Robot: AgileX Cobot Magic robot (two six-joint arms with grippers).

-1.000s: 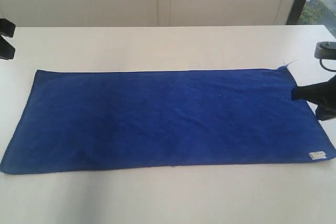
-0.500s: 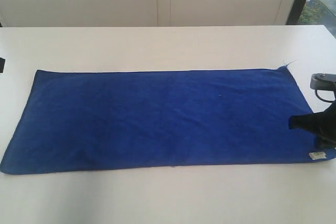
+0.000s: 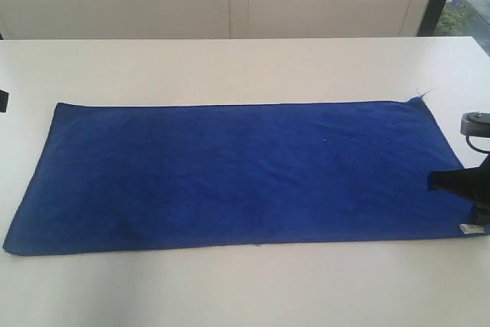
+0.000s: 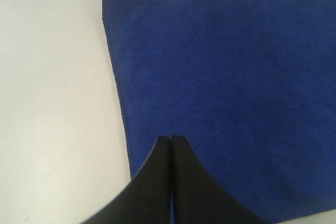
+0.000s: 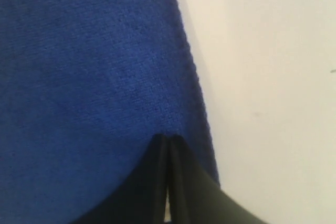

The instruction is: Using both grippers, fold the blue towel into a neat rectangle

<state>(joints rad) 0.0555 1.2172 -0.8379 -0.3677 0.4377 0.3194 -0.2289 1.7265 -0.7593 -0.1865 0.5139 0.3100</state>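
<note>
So the blue towel (image 3: 230,174) runs long left-to-right; my left pincer (image 4: 171,139) and right pincer (image 5: 167,139), both pressed together, are at its short ends, the left held up high, the right down on the cloth.

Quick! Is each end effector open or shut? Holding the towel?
left end effector: shut, nothing visibly pinched, over the blue towel.
right end effector: shut, nothing visibly pinched, near the towel's edge.

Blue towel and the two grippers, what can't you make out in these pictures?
- White label: exterior view, too small to read, partly behind the right gripper.
- Left gripper: exterior view, almost wholly cut off by the frame's left edge.
- Grip on the blue towel: right wrist view, the shut gripper tips hide whether they pinch the cloth.
</note>
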